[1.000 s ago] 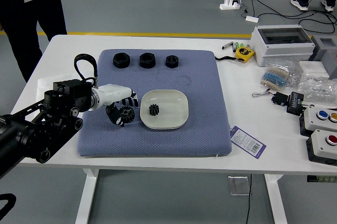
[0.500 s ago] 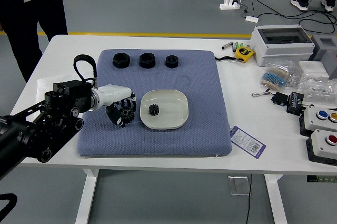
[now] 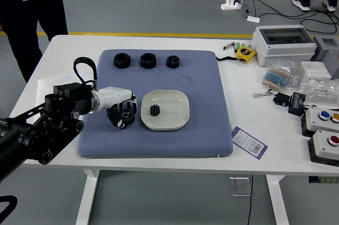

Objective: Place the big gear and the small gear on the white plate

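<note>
The white plate (image 3: 174, 113) holds the small gear (image 3: 154, 110) on its left side, while just beside its rim I have the big gear (image 3: 127, 117) pinched in the fingers of my left hand (image 3: 112, 99) over the blue-gray mat (image 3: 206, 108). Three black nuts (image 3: 148, 61) line the mat's far side, near a yellow tape measure (image 3: 246, 53) on the surface (image 3: 265, 156).

A yellow tape measure (image 3: 246, 53) sits near a white box (image 3: 283, 44) on the table (image 3: 254, 153).
</note>
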Controlling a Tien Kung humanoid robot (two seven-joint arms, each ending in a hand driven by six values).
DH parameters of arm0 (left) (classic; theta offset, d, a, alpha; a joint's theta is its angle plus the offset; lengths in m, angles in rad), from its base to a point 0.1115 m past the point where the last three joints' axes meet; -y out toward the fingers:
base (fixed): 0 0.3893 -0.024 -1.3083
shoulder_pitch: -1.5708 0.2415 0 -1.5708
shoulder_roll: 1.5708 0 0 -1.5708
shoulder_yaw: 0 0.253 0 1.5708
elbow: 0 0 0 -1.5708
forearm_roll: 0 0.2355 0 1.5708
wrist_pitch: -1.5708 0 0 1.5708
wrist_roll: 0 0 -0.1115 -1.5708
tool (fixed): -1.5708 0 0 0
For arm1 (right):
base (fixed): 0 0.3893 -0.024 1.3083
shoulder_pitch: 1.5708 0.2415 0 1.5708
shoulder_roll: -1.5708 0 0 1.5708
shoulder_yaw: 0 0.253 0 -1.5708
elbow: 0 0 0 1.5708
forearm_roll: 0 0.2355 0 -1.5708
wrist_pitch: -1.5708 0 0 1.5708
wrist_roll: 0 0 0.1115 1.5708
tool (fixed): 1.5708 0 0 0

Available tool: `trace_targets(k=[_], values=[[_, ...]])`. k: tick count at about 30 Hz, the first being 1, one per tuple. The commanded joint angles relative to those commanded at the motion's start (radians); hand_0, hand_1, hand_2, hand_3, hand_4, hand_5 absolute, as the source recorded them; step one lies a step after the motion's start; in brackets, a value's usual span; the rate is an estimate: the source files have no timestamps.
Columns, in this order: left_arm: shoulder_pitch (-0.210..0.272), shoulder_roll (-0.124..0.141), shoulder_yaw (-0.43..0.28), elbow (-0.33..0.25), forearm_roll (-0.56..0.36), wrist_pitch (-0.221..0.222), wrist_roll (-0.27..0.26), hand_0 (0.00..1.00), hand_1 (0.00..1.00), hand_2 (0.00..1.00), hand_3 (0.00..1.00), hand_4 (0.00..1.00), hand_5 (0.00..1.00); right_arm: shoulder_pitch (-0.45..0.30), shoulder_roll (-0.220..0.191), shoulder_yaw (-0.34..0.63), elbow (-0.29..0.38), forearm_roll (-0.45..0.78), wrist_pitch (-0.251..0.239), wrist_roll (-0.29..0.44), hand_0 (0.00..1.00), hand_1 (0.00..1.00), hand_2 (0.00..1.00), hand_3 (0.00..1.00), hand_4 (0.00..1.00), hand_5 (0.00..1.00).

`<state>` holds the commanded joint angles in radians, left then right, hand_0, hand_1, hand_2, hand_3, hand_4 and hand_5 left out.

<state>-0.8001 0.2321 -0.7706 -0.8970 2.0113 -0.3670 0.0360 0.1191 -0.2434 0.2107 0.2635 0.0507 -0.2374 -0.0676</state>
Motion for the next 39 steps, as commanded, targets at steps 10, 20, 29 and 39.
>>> trace_targets(k=[10, 20, 29, 39], values=[[-0.006, 0.01, -0.014, -0.042, 0.01, -0.015, 0.009, 0.357, 0.396, 0.463, 0.551, 0.817, 0.002, -0.006, 0.001, 0.003, 0.0, -0.005, -0.001, -0.001, 0.683, 0.659, 0.738, 0.587, 0.802, 0.715], [-0.009, 0.021, -0.035, -0.075, 0.012, -0.026, 0.018, 0.34, 0.381, 0.447, 0.543, 0.836, 0.002, -0.007, 0.001, 0.0, 0.0, 0.002, -0.001, 0.001, 0.681, 0.66, 0.738, 0.587, 0.802, 0.714], [-0.019, 0.032, -0.072, -0.109, 0.005, -0.033, 0.029, 0.34, 0.38, 0.447, 0.549, 0.825, 0.002, -0.006, 0.001, -0.004, 0.0, 0.011, -0.001, 0.002, 0.683, 0.66, 0.738, 0.586, 0.802, 0.715], [-0.037, 0.003, -0.07, -0.137, -0.007, -0.012, 0.032, 0.336, 0.376, 0.443, 0.55, 0.821, 0.002, -0.001, 0.0, -0.003, 0.0, 0.007, -0.001, 0.001, 0.683, 0.66, 0.738, 0.587, 0.804, 0.714]])
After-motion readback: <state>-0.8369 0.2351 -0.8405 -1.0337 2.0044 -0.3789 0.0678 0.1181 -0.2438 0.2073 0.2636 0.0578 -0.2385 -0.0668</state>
